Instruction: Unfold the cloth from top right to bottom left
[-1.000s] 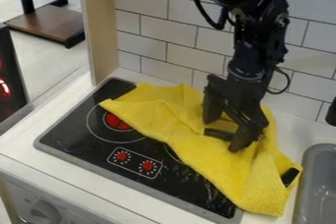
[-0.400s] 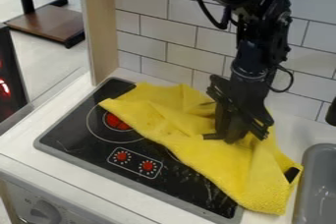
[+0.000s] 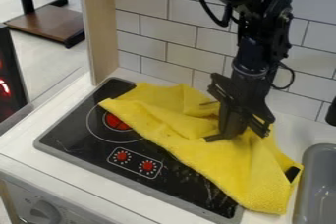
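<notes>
1 grey dial (image 3: pixel 44 212), nearest, well left of the fingers. 2 red knobs (image 3: pixel 134 161), closer than the fingers and left, on 1 stove (image 3: pixel 72 125). 1 yellow cloth (image 3: pixel 220 156), around and under the fingertips, rumpled over stove and counter. 1 sink (image 3: pixel 320 183), right of the fingers. 1 gripper (image 3: pixel 228 135), fingers drawn together, seemingly pinching a fold (tips sunk in, exact grip unclear), probably so the top-right layer can go bottom left. 1 tiled wall (image 3: pixel 174 26) behind the fingers.
</notes>
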Tool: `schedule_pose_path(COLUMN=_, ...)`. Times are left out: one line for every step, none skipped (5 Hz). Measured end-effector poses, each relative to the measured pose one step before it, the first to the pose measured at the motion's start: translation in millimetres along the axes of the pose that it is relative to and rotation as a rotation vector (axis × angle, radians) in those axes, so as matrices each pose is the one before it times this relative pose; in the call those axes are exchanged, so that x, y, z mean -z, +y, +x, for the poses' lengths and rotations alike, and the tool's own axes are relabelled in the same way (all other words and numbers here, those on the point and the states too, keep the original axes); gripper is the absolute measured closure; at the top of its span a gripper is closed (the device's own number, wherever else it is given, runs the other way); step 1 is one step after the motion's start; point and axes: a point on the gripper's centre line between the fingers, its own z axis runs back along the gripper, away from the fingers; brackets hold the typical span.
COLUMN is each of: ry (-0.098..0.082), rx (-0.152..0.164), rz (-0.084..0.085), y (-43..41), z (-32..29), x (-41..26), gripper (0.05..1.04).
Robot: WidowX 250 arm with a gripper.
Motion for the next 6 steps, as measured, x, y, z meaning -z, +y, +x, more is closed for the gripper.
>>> schedule_pose_path(ry=-0.0052, rx=0.0022, rz=-0.0309, y=-1.53, z=-1.23, x=-7.47, gripper=1.034)
schedule_pose_path(ry=-0.0269, rx=0.0362, rz=-0.0181, y=-3.76, z=-4.05, x=-15.6, gripper=1.034)
schedule_pose_path(ry=-0.0024, rx=0.033, rz=-0.0289, y=-0.31, z=-19.35, x=-8.78, gripper=1.034)
schedule_pose_path(ry=0.002, rx=0.0507, rz=-0.0127, y=-6.95, z=-24.02, x=-8.39, gripper=1.034)
schedule_pose_path(ry=0.0122, rx=0.0518, rz=-0.0063, y=-6.57, z=-26.71, x=-4.57, gripper=1.034)
schedule_pose_path(ry=0.0637, rx=0.0592, rz=-0.0205, y=-7.97, z=-33.85, x=1.99, gripper=1.034)
